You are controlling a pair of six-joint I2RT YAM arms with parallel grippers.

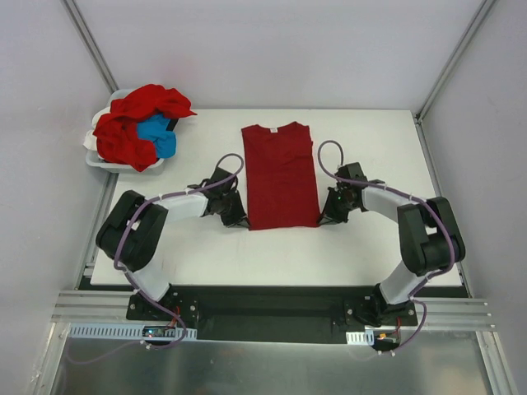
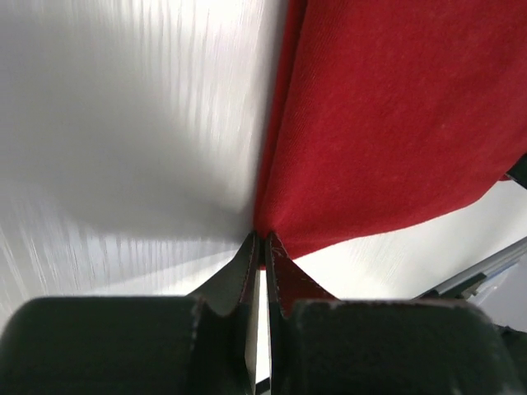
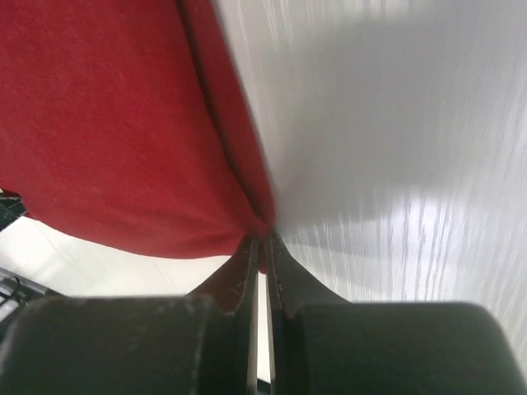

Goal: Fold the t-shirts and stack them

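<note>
White table filled the walled cell, and a red shirt lay flat at its middle, narrowed to a long strip with its neck label at the far end. At the shirt's near left corner the left gripper was pinched fully closed on the hem. At the near right corner the right gripper was closed on the cloth likewise, and each wrist view showed red fabric caught between the tips. Beyond the shirt's far left corner a basket held a heap of red shirts and a blue shirt. The step looked to be dragging the shirt toward the near edge. To do it well, both arms should pull together, keep the hem taut and level, drag the shirt toward the near edge, and keep it square before letting go.
</note>
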